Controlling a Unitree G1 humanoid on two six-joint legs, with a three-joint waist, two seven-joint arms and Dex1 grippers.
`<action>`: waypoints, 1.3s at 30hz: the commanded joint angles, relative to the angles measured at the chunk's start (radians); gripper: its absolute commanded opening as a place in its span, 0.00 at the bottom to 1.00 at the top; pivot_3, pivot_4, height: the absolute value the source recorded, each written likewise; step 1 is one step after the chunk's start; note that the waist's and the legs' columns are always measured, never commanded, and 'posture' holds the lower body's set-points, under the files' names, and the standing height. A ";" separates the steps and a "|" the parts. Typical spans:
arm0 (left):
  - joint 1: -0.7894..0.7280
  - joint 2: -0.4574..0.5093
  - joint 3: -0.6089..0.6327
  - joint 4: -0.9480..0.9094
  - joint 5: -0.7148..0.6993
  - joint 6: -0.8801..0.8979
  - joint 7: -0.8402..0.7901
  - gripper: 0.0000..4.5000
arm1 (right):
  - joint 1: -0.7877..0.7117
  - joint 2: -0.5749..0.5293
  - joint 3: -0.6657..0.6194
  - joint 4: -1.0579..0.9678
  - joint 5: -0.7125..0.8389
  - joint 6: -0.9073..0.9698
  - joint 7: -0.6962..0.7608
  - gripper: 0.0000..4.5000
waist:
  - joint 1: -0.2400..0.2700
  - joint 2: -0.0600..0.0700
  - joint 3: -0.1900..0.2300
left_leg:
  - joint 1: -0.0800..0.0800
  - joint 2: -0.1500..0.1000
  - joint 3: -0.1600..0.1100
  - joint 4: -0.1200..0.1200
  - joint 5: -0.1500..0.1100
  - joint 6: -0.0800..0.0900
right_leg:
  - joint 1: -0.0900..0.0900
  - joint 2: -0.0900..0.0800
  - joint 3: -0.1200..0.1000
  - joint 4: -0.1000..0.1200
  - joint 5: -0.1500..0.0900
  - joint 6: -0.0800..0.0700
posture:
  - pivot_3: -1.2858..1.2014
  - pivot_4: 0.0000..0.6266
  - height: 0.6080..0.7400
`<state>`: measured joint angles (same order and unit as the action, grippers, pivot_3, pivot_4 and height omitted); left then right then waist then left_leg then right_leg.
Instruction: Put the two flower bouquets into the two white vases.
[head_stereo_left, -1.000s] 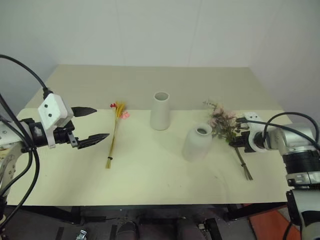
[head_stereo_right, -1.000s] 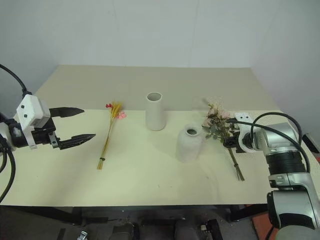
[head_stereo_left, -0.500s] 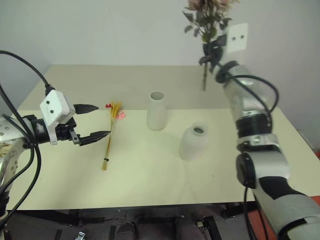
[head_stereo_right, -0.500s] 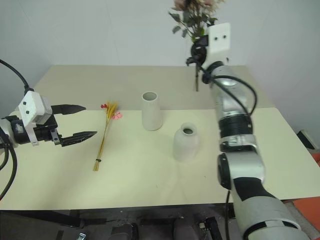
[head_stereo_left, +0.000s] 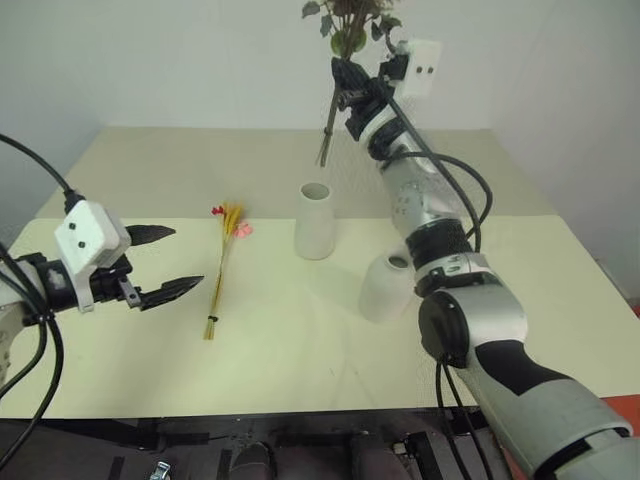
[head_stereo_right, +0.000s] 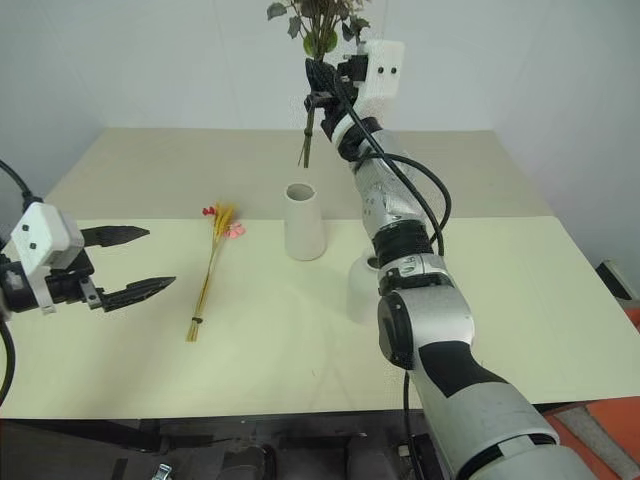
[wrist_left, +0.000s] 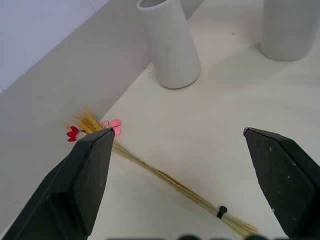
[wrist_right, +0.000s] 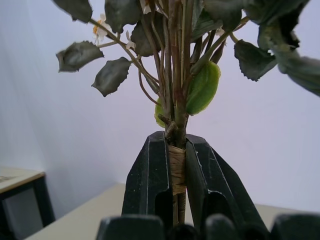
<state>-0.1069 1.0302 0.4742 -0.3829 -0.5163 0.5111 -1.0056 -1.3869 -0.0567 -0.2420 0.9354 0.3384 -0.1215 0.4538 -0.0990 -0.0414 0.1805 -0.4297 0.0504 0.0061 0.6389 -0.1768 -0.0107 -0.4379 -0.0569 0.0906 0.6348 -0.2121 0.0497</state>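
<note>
Overhead, the right gripper (head_stereo_left: 348, 82) is raised high above the table (head_stereo_left: 300, 350), its two black fingers (wrist_right: 145, 180) clamped together on the wrapped stems of the bushy green-leaved bouquet (wrist_right: 175, 75). The bouquet stands roughly upright in the grip. Leaves and blossoms run off the top edge of the head views; bare stem ends (head_stereo_left: 325, 145) hang below the fingers, slanting down toward the taller vase (head_stereo_left: 314, 220) and stopping above its open mouth, not in it. Right wrist view: a band of tan wrapping sits exactly where the fingers pinch, dark serrated leaves and one bright green leaf just above.

The left gripper (head_stereo_left: 163, 262) hovers well above the table's left part, jaws wide apart, holding nothing. It points toward the slim bouquet (head_stereo_left: 224, 268), which lies flat on the table just beyond the fingertips, apart from them. Red and pink blossoms and the yellow tuft are at the far end, the tied stem ends nearer the front edge. Left wrist view: stems run across between the two spread fingers (wrist_left: 85, 175), a small dark tie near the stem ends.

The taller vase stands upright mid-table, empty. The shorter rounded vase (head_stereo_left: 386, 288) stands nearer the front and to the right of it, partly behind the right arm, mouth empty.
</note>
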 joint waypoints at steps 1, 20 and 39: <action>0.002 0.009 0.040 -0.027 -0.008 0.001 0.012 1.00 | 0.010 0.015 0.008 -0.080 0.015 0.006 0.018 0.04 | 0.000 0.000 0.000 | 0.000 0.000 0.000 0.000 0.000 0.000 | 0.000 0.000 0.000 0.001 0.000 0.000 | 0.52 0.24 1.00; -0.008 0.013 0.015 -0.001 0.003 -0.019 0.012 1.00 | 0.120 0.016 0.070 -0.183 -0.019 0.065 0.036 0.41 | -0.001 0.000 0.000 | 0.003 0.000 -0.001 0.000 0.000 0.000 | -0.001 0.001 0.000 0.007 -0.002 -0.003 | 0.52 0.24 1.00; -0.117 -0.110 -0.031 0.059 0.072 0.052 0.287 1.00 | 0.531 -0.132 0.177 -0.962 0.006 0.446 0.024 0.99 | 0.015 0.000 0.000 | 0.003 0.000 -0.002 0.000 0.000 0.000 | 0.000 0.001 0.000 0.009 -0.003 -0.003 | 0.52 0.24 1.00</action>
<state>-0.1960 0.9290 0.4445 -0.3297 -0.4825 0.5285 -0.8270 -0.8579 -0.1580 -0.0453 0.0882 0.3217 0.2784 0.4797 -0.0838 -0.0418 0.1803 -0.4261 0.0499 0.0043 0.6391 -0.1763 -0.0111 -0.4381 -0.0560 0.0900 0.6439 -0.2153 0.0470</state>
